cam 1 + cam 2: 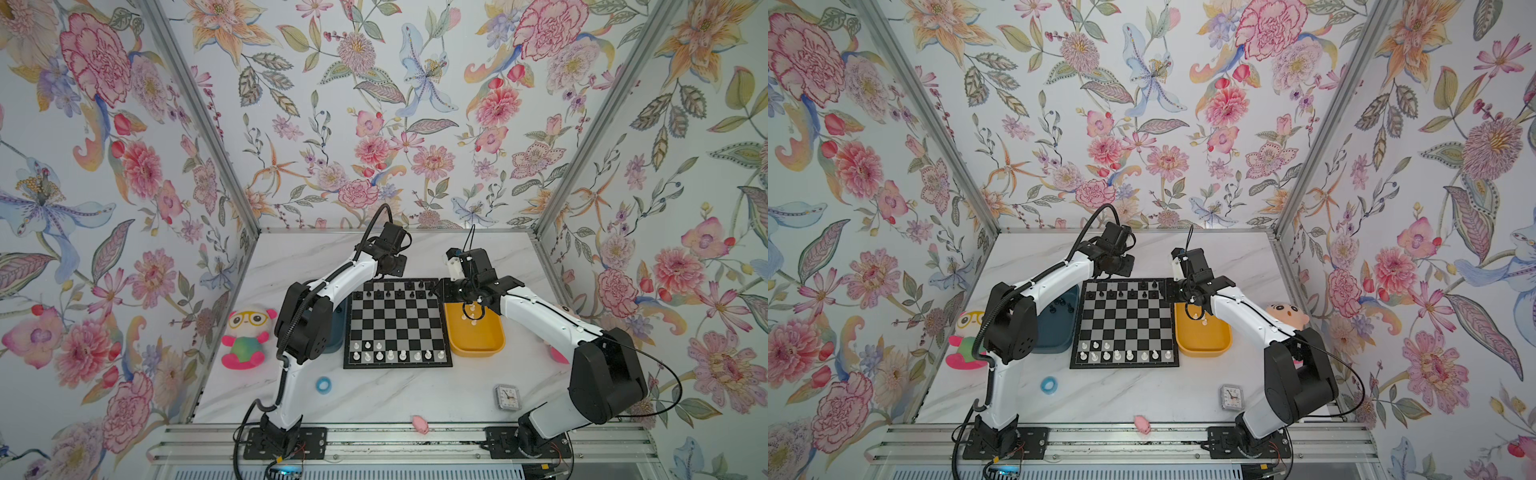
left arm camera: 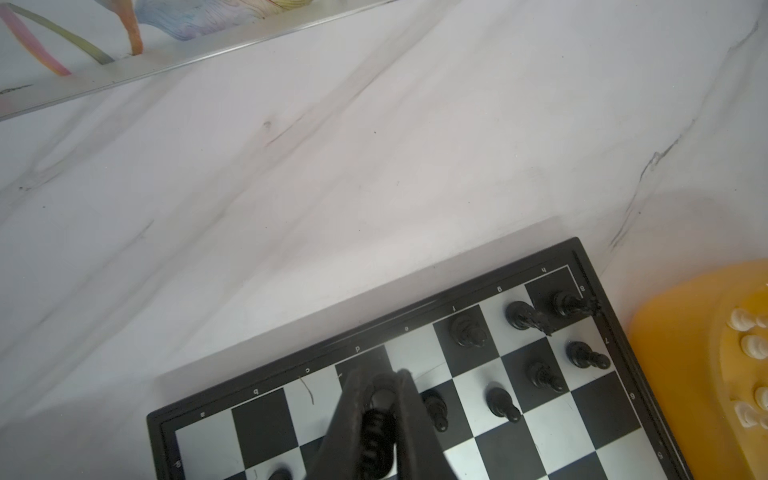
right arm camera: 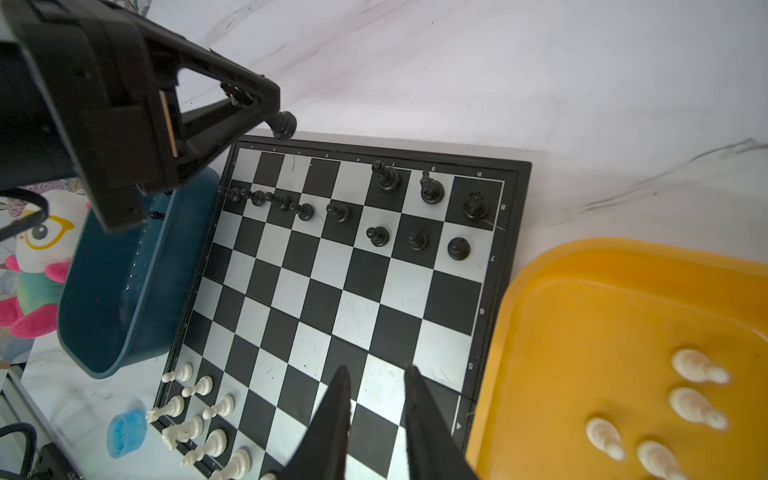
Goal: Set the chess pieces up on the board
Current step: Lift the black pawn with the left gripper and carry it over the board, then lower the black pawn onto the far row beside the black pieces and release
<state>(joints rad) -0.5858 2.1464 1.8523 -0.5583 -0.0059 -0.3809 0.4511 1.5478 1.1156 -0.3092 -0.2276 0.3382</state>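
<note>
Clamping a black piece [image 3: 284, 124], its kind unclear, left gripper [image 2: 379, 386] overhangs the board [image 3: 361, 307] lettered a–h; right gripper [image 3: 376, 370] gapes empty.

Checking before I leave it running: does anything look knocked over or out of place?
Nothing on the board looks toppled. The white pieces in the yellow bin stand upright. A small pink toy sits right at the table's front edge, easy to knock off.
</note>
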